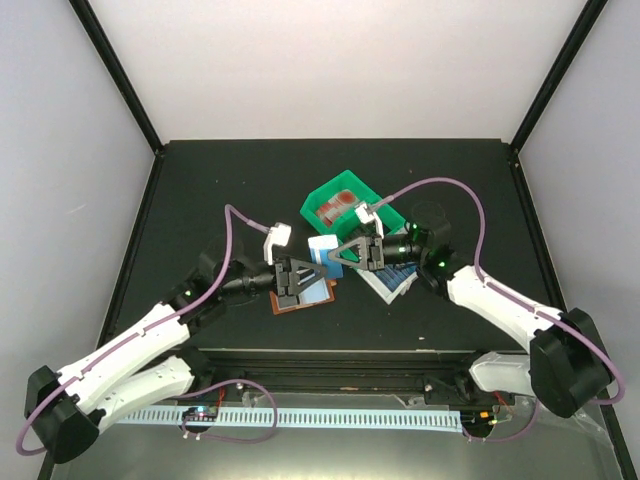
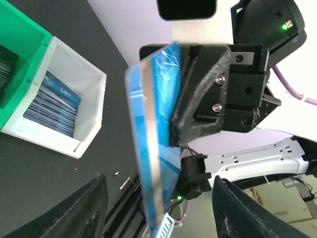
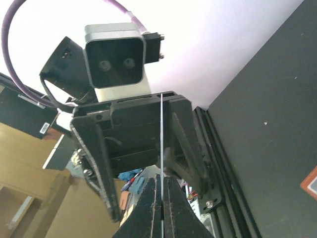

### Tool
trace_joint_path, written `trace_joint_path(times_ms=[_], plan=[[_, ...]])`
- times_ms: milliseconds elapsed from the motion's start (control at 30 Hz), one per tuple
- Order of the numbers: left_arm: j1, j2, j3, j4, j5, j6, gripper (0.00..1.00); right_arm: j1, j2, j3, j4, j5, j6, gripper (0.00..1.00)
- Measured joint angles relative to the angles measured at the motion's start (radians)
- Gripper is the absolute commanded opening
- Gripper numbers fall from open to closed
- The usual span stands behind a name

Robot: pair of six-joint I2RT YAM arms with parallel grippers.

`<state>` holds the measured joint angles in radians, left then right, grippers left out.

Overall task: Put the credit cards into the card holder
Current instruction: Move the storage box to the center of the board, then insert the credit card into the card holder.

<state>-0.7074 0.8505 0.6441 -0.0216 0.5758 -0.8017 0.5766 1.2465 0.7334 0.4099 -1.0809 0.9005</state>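
Observation:
My right gripper [image 1: 343,257] is shut on a blue credit card [image 1: 322,249] and holds it in the air over the middle of the table. In the right wrist view the card [image 3: 162,134] stands edge-on as a thin line, pinched between the fingertips of the gripper [image 3: 162,198]. My left gripper [image 1: 300,275] faces it, open. In the left wrist view its dark fingers [image 2: 81,213] stand wide on either side of the card [image 2: 151,139] without touching it. The brown card holder [image 1: 303,297] lies on the table under the left gripper, partly hidden.
A green bin [image 1: 345,202] with reddish cards stands behind the grippers. A white bin [image 2: 74,106] stacked with blue cards sits beside the green bin [image 2: 22,59]. A black rail [image 1: 320,355] runs along the table's near edge.

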Motion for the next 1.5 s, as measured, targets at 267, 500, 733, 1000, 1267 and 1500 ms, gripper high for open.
trace_joint_path(times_ms=[267,500,733,1000,1267,1500], plan=[[0.019,-0.011,-0.101,0.141,-0.008,-0.116,0.07,0.002,0.007,-0.031,0.068,-0.026,0.062,0.01],[0.031,-0.018,-0.120,0.204,-0.006,-0.142,0.01,0.002,0.021,-0.033,0.060,-0.022,0.049,0.48],[0.072,-0.056,-0.138,0.043,-0.185,-0.128,0.01,0.006,0.000,-0.011,-0.188,0.105,-0.155,0.56],[0.126,-0.055,-0.287,-0.162,-0.394,-0.114,0.02,0.138,0.127,0.110,-0.522,0.546,-0.368,0.54],[0.146,0.084,-0.374,-0.070,-0.344,-0.111,0.02,0.304,0.394,0.249,-0.734,0.935,-0.431,0.53],[0.152,0.171,-0.391,0.083,-0.256,-0.101,0.02,0.356,0.498,0.296,-0.844,1.115,-0.448,0.44]])
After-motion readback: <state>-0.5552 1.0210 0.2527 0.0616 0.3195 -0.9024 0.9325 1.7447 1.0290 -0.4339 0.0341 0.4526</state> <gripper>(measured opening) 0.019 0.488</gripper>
